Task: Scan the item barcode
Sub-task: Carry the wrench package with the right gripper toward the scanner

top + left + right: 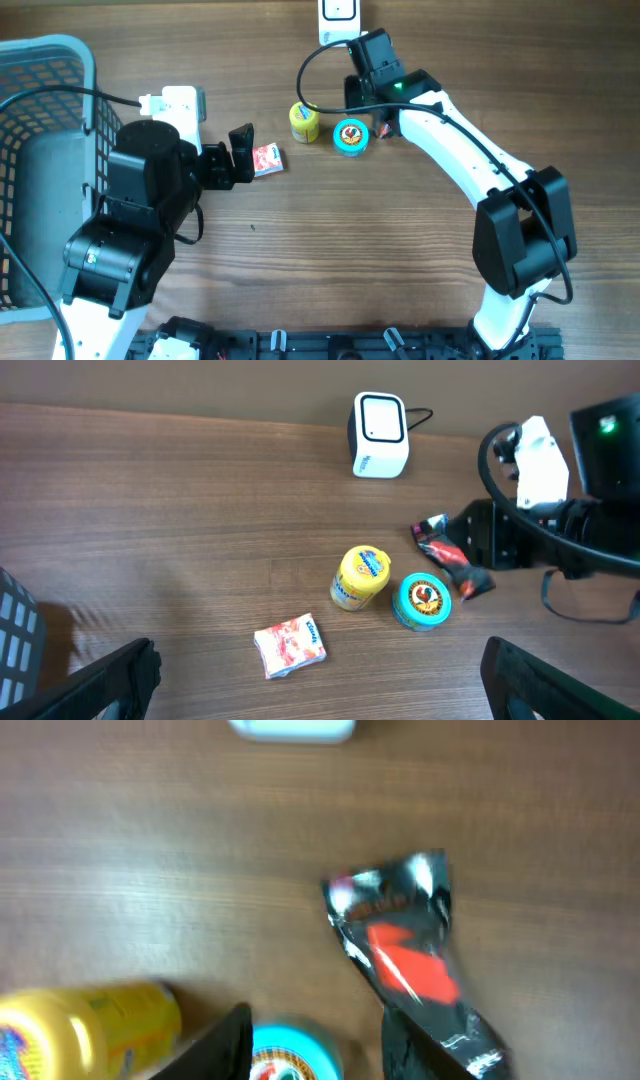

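Observation:
A white barcode scanner (380,435) stands at the table's far edge, also seen from above (340,15). My right gripper (315,1045) hovers just in front of it, jaws a little apart with nothing between them. A black and red foil packet (405,945) lies crumpled on the table below its right finger (410,1045), and a teal round tin (290,1055) shows below the gap. A yellow jar (304,121) lies left of the tin (351,136). My left gripper (320,680) is wide open above a small tissue pack (290,645).
A blue mesh basket (45,70) fills the left edge of the table. A black cable (310,70) loops from the right arm near the scanner. Bare wood lies in the middle and front of the table.

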Controlling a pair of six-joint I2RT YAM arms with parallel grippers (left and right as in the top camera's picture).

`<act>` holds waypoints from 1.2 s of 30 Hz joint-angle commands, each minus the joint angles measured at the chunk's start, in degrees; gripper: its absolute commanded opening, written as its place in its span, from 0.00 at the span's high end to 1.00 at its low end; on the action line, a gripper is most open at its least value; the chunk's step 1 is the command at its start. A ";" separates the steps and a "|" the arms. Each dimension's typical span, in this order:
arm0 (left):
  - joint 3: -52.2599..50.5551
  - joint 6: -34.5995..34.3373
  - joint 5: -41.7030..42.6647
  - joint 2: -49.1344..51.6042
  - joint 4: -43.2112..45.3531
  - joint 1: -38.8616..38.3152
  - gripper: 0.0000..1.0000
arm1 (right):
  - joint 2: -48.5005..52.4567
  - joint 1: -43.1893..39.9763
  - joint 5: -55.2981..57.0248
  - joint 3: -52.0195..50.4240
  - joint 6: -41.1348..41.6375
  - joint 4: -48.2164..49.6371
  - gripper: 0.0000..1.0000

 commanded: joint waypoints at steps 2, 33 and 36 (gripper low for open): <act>1.16 1.14 -0.98 0.17 0.13 0.37 0.00 | -1.60 -0.24 3.45 1.42 -2.84 0.70 0.54; 1.16 -0.35 -0.96 3.13 -2.14 0.37 0.00 | 18.34 -11.21 -10.25 36.68 -14.67 -32.79 0.00; 1.16 -0.37 -0.96 3.63 -2.34 0.37 0.00 | 20.46 -11.34 -10.08 36.65 -14.62 -33.20 0.00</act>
